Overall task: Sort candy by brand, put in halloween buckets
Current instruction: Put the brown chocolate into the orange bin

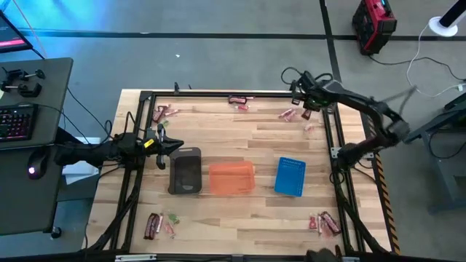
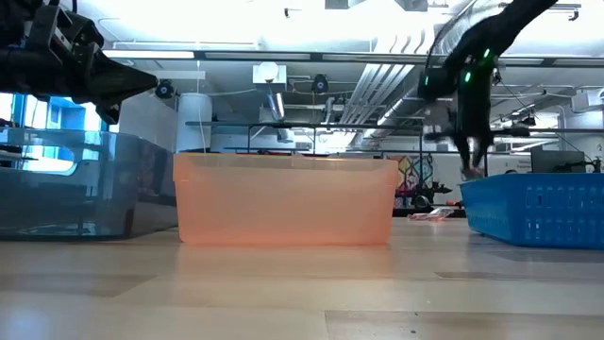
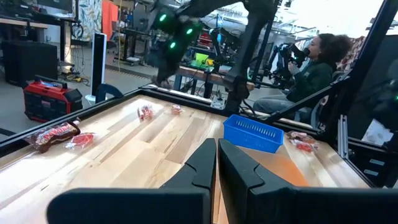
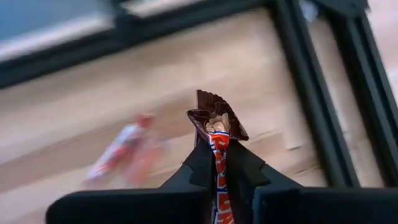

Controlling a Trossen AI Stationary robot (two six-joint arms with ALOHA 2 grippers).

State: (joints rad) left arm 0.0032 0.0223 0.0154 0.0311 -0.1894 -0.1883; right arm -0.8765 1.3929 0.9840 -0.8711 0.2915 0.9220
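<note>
Right gripper [image 4: 214, 163] is clamped on a candy bar [image 4: 216, 134], brown wrapper end sticking up past the fingertips, red-orange wrapper pinched between the fingers. Held at its end and lifted clear of the table [image 1: 218, 127], likely so it can be carried over a bucket rim and dropped in. In the high view this gripper [image 1: 306, 98] sits over the table's far right corner, with a few loose candies [image 1: 291, 114] on the wood just beside and below it. Two more pieces [image 4: 124, 152] show blurred beneath the held bar.

The blue bucket [image 1: 290, 176] is the nearest one to the right gripper, toward the table middle; the orange bucket [image 1: 232, 177] and the dark grey bucket [image 1: 186, 170] sit further along the same row.

Left gripper [image 3: 217, 163] is empty, fingers pressed together. It hovers just beside the dark grey bucket's outer end, waiting. Candy [image 1: 165, 112] lies just beyond it at the far left corner.

More candy clusters sit at the near left corner [image 1: 159, 224], near right corner [image 1: 324, 223] and far edge middle [image 1: 239, 100], so sorting looks far from done. Which bucket suits this bar cannot be told.
</note>
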